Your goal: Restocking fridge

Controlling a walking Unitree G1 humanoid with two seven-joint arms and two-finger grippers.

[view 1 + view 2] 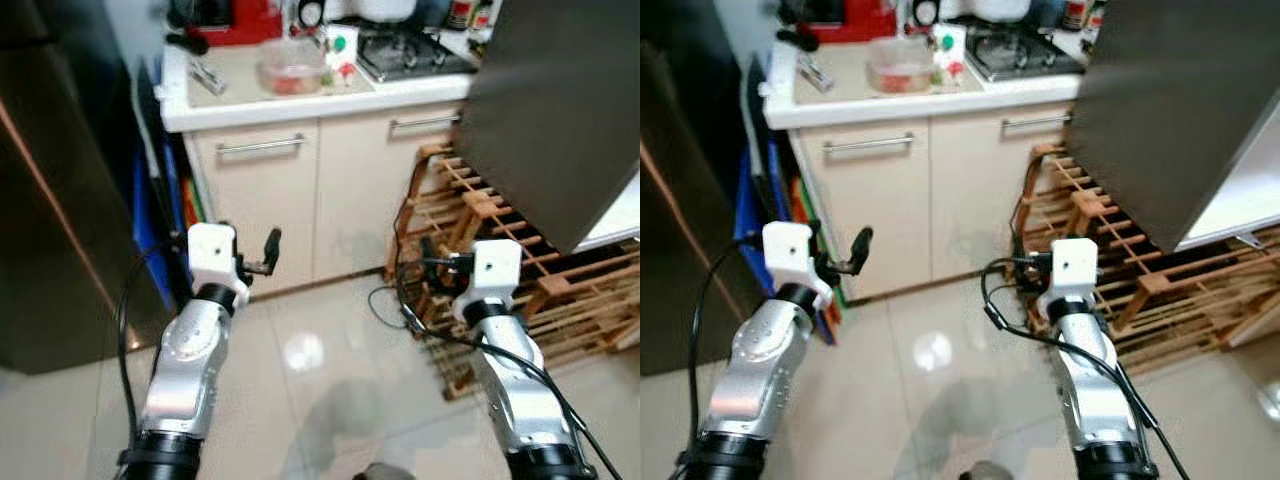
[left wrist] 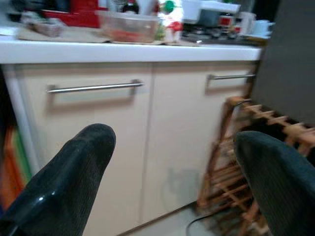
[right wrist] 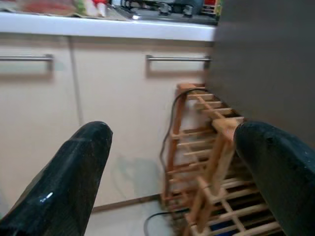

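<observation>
The dark fridge door [image 1: 560, 110] is seen shut at the left, and a food container [image 1: 292, 68] is left on the counter [image 1: 300, 100]. Nothing is held: the left pincer [image 2: 172, 182] and right pincer [image 3: 172, 177] are spread empty, so restocking is judged barely begun.

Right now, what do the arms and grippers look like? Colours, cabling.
Both arms are silver metal with black collars at the base. Each wrist carries a white boxy block with a small dark dot. The left gripper and right gripper have long black textured fingers. Loose black cables loop along both forearms.
</observation>
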